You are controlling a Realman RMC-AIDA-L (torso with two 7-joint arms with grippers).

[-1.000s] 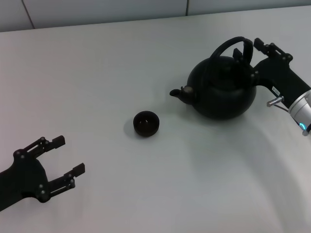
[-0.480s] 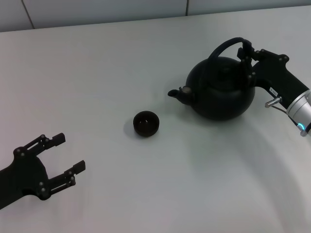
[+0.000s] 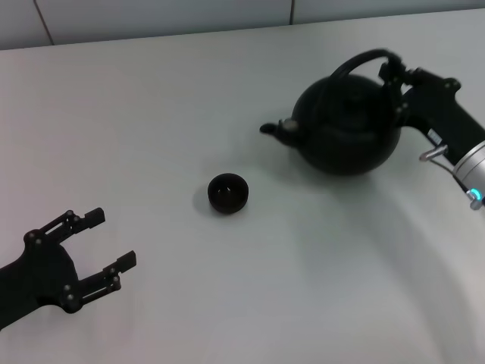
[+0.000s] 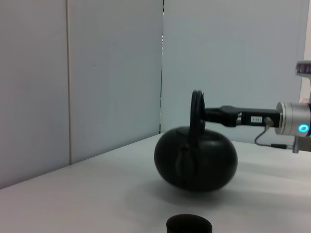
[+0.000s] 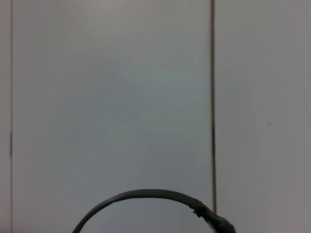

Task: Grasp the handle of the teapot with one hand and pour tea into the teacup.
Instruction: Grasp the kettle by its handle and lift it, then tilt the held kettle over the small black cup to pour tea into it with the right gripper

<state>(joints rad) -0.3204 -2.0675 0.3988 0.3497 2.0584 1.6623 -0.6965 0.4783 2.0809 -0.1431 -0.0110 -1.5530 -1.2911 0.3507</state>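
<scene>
Your right gripper [image 3: 395, 70] has its fingers clamped on the handle [image 3: 362, 59], teapot [image 3: 347, 129] near the tabletop's far right edge. Pouring into the teacup [image 3: 227, 192] mid-tabletop isn't done; left gripper [image 3: 97, 244] idles wide.

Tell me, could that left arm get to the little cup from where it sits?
Probably yes. The left gripper, fingers open, sits apart from the teacup with only bare table between; the teapot is off to the side.

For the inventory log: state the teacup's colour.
Black, the teacup has a dark inside; head view shows it best.
</scene>
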